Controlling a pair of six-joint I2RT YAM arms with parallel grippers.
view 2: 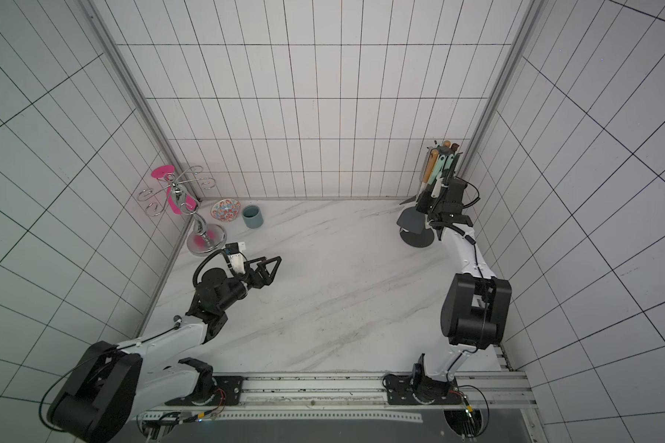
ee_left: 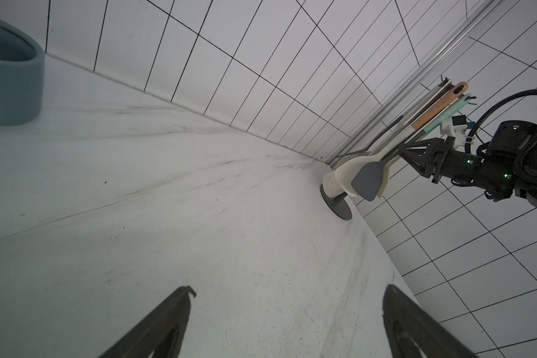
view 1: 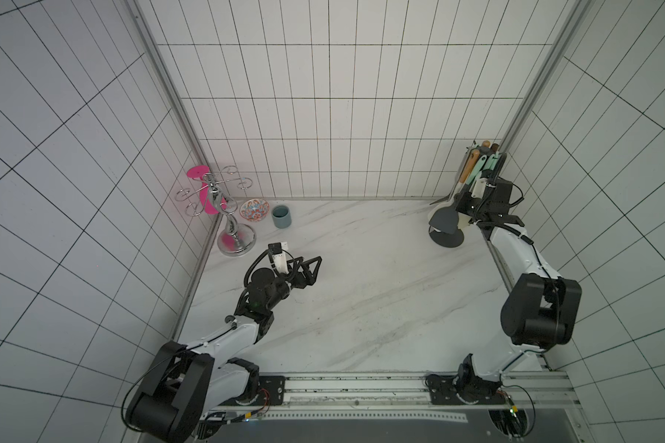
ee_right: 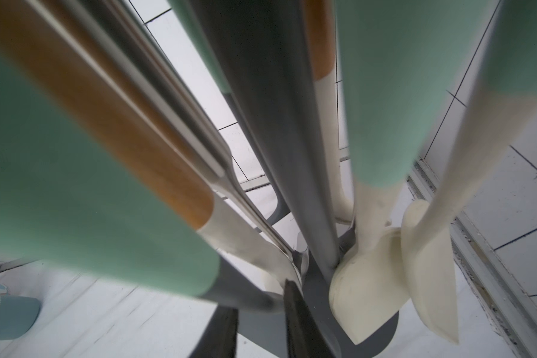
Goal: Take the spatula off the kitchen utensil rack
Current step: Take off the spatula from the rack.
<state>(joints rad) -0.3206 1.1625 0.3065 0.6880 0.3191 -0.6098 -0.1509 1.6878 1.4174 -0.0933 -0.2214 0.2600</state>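
The kitchen utensil rack [view 1: 447, 239], a dark grey pole [ee_right: 276, 124] on a round base [ee_left: 341, 210], stands in the back right corner with several utensils hanging from it. The spatula [view 1: 444, 220] has a mint green handle and a dark grey blade [ee_left: 366, 183], and it hangs on the rack's near side. My right gripper [ee_right: 258, 297] reaches in among the handles. Its jaws stand narrowly apart on either side of the spatula's grey neck [ee_right: 242, 293], and contact does not show. My left gripper [view 1: 315, 270] is wide open and empty, well above the counter at the left.
Cream spoons [ee_right: 369, 288] and wood-handled utensils [view 1: 473, 168] crowd the same rack, with tiled walls close behind. At the back left stand a chrome stand [view 1: 227, 214] bearing a pink piece [view 1: 198, 172], a patterned bowl [view 1: 254, 209] and a blue-grey cup [view 1: 281, 216].
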